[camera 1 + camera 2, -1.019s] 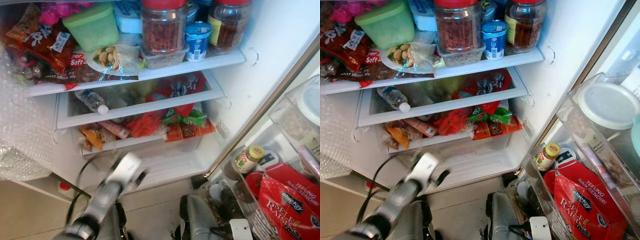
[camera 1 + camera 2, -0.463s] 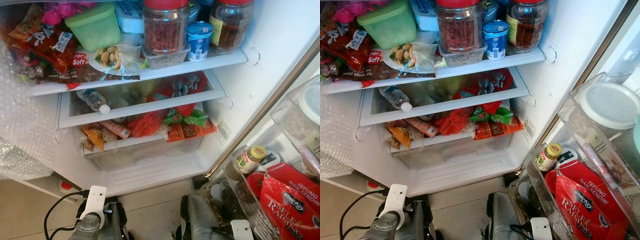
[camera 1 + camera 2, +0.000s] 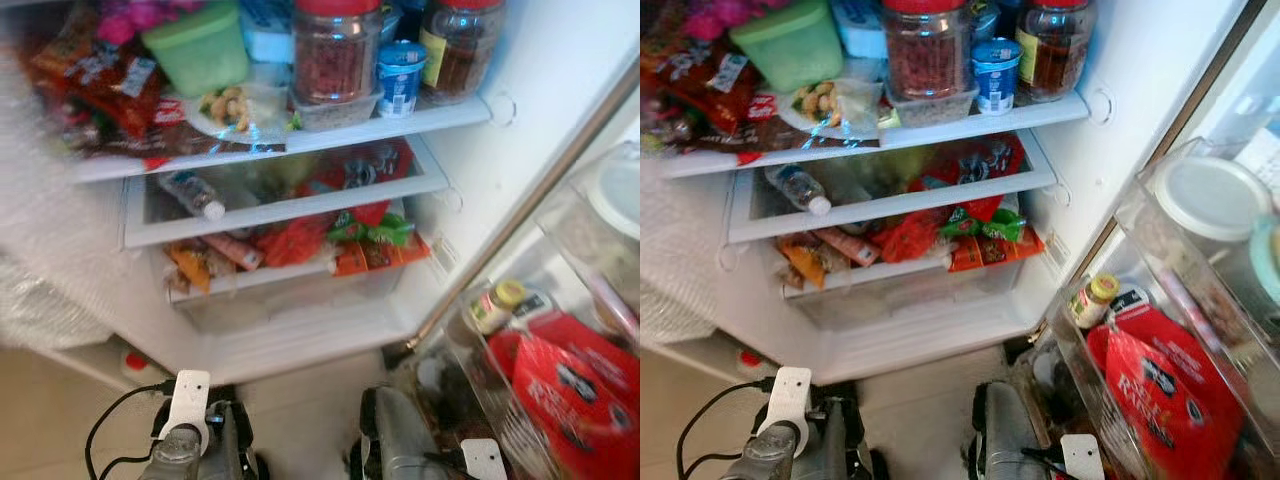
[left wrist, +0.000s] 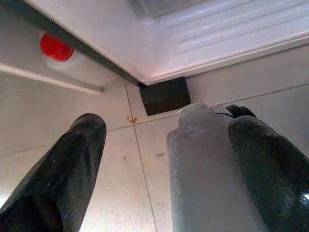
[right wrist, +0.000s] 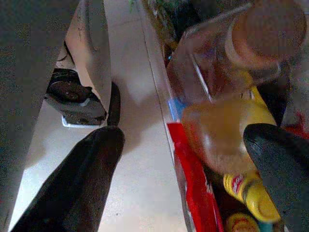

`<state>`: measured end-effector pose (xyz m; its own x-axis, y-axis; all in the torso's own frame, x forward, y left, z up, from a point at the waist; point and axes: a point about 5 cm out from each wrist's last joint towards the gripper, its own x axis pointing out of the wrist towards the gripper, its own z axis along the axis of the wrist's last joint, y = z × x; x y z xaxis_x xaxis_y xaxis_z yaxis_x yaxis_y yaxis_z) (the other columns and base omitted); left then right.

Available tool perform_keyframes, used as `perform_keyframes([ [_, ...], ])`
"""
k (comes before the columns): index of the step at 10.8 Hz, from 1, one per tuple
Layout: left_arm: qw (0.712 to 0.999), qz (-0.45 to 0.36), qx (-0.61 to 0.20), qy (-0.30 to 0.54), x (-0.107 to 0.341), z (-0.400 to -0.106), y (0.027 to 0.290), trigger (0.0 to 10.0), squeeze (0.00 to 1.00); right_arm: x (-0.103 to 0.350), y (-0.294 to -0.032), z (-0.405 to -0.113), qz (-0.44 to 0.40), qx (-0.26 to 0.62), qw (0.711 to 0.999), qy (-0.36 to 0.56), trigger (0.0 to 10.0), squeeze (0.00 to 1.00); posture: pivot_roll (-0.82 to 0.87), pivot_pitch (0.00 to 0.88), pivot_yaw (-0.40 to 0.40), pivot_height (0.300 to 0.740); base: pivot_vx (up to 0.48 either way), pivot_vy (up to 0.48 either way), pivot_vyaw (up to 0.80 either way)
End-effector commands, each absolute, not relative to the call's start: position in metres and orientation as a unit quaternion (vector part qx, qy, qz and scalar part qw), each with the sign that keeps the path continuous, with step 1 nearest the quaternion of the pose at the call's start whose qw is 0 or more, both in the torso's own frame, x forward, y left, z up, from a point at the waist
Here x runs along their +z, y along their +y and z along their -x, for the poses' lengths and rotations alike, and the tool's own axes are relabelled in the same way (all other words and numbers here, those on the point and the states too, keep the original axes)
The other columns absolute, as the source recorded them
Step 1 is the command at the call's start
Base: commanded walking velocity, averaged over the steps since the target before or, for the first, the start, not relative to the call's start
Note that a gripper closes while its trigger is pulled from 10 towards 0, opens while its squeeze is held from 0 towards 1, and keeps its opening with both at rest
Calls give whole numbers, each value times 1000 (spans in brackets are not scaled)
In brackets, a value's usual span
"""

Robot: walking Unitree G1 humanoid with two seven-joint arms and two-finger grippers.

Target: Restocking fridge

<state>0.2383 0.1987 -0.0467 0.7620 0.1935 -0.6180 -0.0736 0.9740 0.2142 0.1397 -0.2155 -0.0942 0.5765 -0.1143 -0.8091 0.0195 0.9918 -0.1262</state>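
Nearest, the left arm (image 3: 185,440) hangs low by the robot's body over the tiled floor (image 4: 145,159). Its wrist view shows the left gripper (image 4: 164,169) spread wide with nothing between its fingers, aimed at the fridge's foot, where a white bottle with a red cap (image 4: 60,53) lies.

The right gripper (image 5: 188,179) is also spread wide and holds nothing, pointing at yellow bottles (image 5: 227,140) in a door shelf.

Beyond, the open fridge (image 3: 1110,110) is crowded. In its door bin (image 3: 1140,330) stand a red flour bag (image 3: 1165,400), its lettering blurred, and a small yellow-lidded jar (image 3: 1092,300). The top shelf carries a red-lidded jar (image 3: 928,45), a blue-and-white cup (image 3: 996,72) and a green tub (image 3: 795,45).
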Motion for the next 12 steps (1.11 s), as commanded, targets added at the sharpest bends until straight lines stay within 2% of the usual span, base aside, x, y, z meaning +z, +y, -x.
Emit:
perform_keyframes([
  [1,926,-90,76,358,-55,-227,200,10000,0,-102,-213,-122,47,-38,868,493,10000,0,-103,180,4,600,-289,0,0],
  [8,925,-93,73,362,-56,-225,198,10000,0,-102,-212,-123,46,-37,868,494,10000,0,-101,169,4,600,-300,0,0],
  [10,917,-102,62,381,-61,-219,199,10000,0,-102,-214,-121,46,-38,867,496,10000,0,-96,172,2,600,0,0,0],
  [12,907,-85,98,401,-65,-210,211,10000,0,-102,-214,-120,45,-38,866,497,10000,0,-97,179,7,600,0,0,0],
])
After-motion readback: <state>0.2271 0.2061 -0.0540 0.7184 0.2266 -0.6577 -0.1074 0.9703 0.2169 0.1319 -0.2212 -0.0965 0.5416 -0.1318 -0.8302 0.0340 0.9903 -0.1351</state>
